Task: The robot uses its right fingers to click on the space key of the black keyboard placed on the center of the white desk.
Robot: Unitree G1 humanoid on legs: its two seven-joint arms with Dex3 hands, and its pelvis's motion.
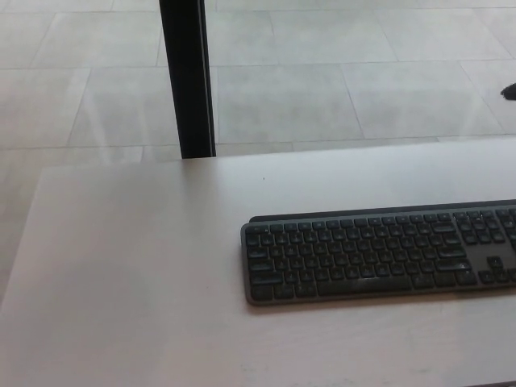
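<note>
One black keyboard (379, 254) on one white desk (121, 266); right robot hand (509, 92) barely visible, grip unclear

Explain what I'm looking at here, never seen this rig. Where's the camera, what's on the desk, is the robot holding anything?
This is a single picture from a camera on the head of a humanoid robot, looking down at the work in front of it. The robot has two arms, each ending in a black three-fingered hand.

On the pale white desk lies a flat black keyboard with dark keys, running off the right edge of the picture. Its long space key sits in the row nearest the camera. Nothing is touching it.

Behind the desk you see a grey tiled floor and a black upright post.

Only a small dark speck at the right edge might be part of the robot's right hand; it is too little to say whether it is open or shut. The left hand does not show. Nothing is seen held.
</note>
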